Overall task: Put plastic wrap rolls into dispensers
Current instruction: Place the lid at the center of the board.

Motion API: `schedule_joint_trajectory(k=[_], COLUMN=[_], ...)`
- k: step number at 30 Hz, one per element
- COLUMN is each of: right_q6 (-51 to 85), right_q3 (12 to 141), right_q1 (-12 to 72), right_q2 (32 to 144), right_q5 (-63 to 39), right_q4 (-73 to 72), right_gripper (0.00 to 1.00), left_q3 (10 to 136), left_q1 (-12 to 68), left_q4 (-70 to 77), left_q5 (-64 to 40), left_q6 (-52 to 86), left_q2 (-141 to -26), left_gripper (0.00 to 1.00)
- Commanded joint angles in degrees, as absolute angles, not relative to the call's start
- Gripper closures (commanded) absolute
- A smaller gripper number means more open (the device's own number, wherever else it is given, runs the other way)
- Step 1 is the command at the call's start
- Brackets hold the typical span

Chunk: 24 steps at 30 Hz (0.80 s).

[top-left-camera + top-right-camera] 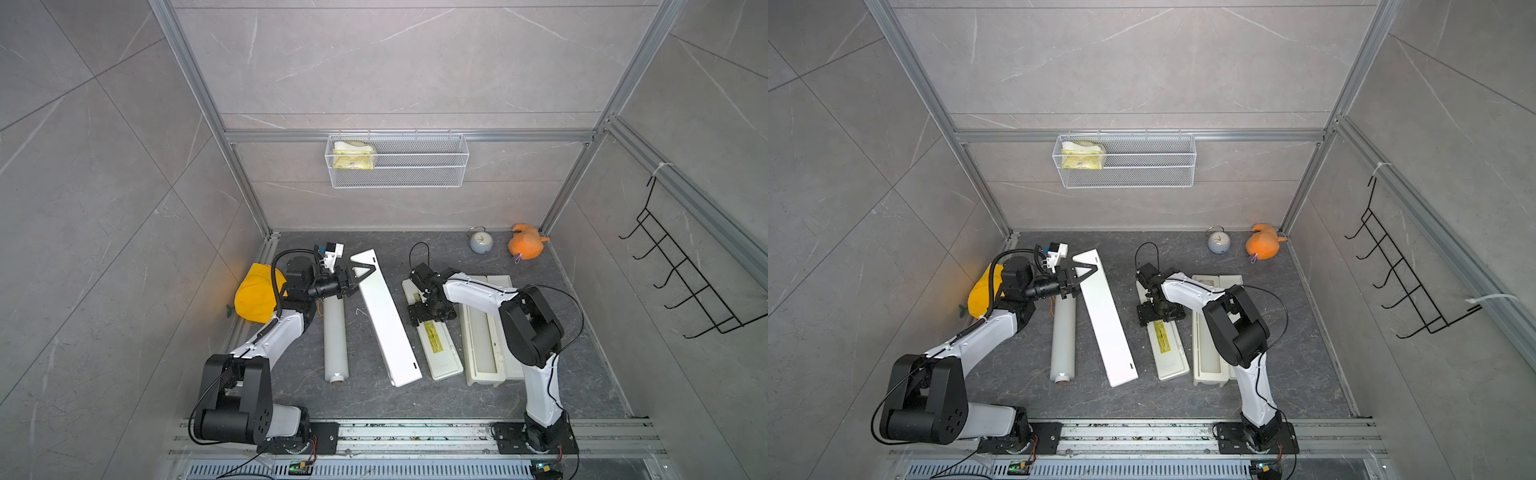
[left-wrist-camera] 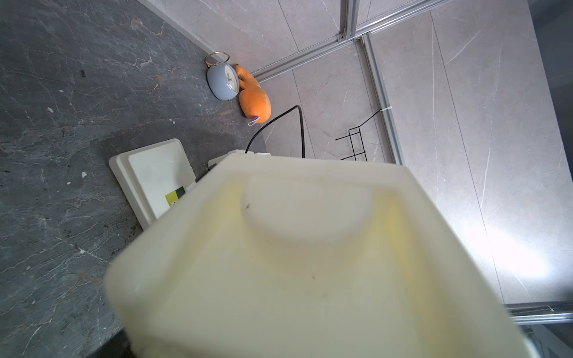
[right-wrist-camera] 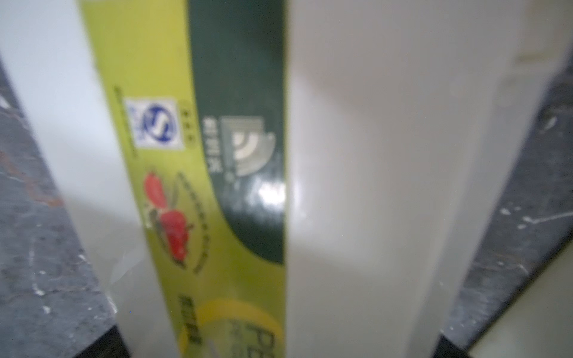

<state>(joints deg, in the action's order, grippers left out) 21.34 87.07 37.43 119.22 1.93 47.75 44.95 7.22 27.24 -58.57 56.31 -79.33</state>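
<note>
Holding the far end of a long, narrow white plastic dispenser (image 1: 388,328) in the clamped left gripper (image 1: 361,274).

Shows its plain flat face upward in both top views and its cream inside to the left wrist view, so probably needs turning open-side up. Has the slim, translucent milky-white plastic wrap roll (image 1: 335,336) on the dark marbled table (image 1: 374,399) just beside it on the left arm's side, tan core end nearest the robot, not yet in any dispenser. Spreads the right gripper (image 1: 431,314) wide astride a closed white plastic dispenser (image 1: 440,353) with a yellow-green label strip; cannot tell whether it touches. Best to grip firmly, turn slowly, and set down parallel to the roll without nudging it away.
</note>
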Motion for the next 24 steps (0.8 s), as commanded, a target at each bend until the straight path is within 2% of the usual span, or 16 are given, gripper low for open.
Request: schedule_joint_trajectory(k=[1, 10, 16, 19, 24], right_q6=[18.0, 15.23, 14.92, 14.86, 14.94], right_q3=[90.65, 95.85, 93.03, 93.14, 90.83], right_q1=[39.52, 42.72, 42.49, 42.36, 42.03], right_q2=[121.74, 131.11, 128.96, 127.91, 123.86], right_q5=[9.62, 20.15, 9.23, 7.16, 3.9], right_q4=[53.82, 62.59, 57.27, 56.08, 52.15], right_gripper=[0.0, 0.01, 0.0, 0.08, 0.1], left_q3=[45.26, 45.42, 45.35, 45.84, 46.13], left_q1=[7.03, 6.99, 7.02, 6.98, 7.01], left_q4=[31.54, 31.29, 29.5, 27.62, 25.78], left_q5=[-60.05, -60.27, -60.29, -60.25, -60.03], left_q6=[56.83, 56.79, 55.96, 54.95, 54.05], left_q2=[-79.08, -79.03, -78.1, -77.39, -76.77], left_gripper=[0.24, 0.24, 0.24, 0.24, 0.25])
